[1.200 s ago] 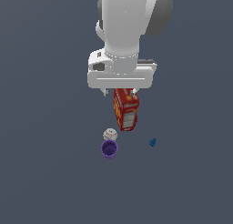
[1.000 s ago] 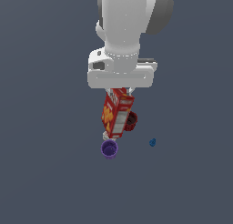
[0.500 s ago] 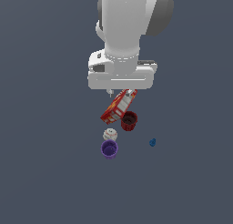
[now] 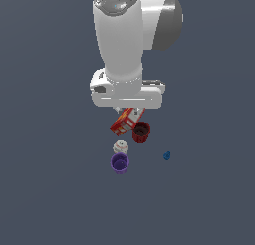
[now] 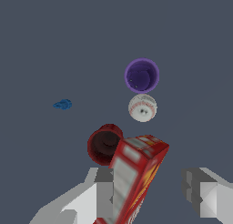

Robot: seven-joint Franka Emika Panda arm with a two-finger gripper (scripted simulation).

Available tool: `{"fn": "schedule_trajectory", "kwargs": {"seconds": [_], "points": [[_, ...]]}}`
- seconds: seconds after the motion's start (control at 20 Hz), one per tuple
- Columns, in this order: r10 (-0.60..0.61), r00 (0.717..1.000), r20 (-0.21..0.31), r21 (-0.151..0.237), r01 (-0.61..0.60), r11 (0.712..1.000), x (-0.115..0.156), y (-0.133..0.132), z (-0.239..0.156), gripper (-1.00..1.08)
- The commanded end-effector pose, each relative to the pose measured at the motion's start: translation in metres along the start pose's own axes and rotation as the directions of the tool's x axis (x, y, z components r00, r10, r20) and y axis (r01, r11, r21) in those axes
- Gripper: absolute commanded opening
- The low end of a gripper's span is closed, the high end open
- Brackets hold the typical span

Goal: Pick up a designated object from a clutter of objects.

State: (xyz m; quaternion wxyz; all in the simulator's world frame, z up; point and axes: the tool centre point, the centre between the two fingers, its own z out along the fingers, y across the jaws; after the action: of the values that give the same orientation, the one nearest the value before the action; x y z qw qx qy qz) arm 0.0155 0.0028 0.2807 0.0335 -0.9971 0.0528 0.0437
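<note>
only unreadable print on red box (image 5: 132, 177).

The arm (image 4: 119, 40) looked like smooth, glossy white plastic with a soft sheen, its far joint a duller grey. The gripper's fingers (image 5: 207, 196) looked flat grey and matt. The box (image 5: 134, 173) looked like printed card, slightly shiny. The purple cup (image 5: 142, 75) and the red cup (image 5: 103, 143) looked like smooth matt plastic. The ball (image 5: 143, 107) looked matt white with stitched seams. The blue piece (image 5: 63, 104) looked plastic. The ground (image 4: 50, 189) was plain matt grey-blue.
</note>
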Motion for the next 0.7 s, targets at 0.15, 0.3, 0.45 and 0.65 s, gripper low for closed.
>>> {"fn": "schedule_trajectory", "kwargs": {"seconds": [0.15, 0.3, 0.45, 0.65], "points": [[0.137, 0.987, 0.08, 0.073, -0.143, 0.987, 0.017, 0.011, 0.025, 0.28], [0.225, 0.964, 0.141, 0.117, -0.242, 0.963, 0.029, 0.019, 0.042, 0.28], [0.306, 0.929, 0.207, 0.156, -0.34, 0.927, 0.04, 0.026, 0.061, 0.28], [0.399, 0.866, 0.3, 0.196, -0.465, 0.863, 0.054, 0.037, 0.086, 0.28]]}}
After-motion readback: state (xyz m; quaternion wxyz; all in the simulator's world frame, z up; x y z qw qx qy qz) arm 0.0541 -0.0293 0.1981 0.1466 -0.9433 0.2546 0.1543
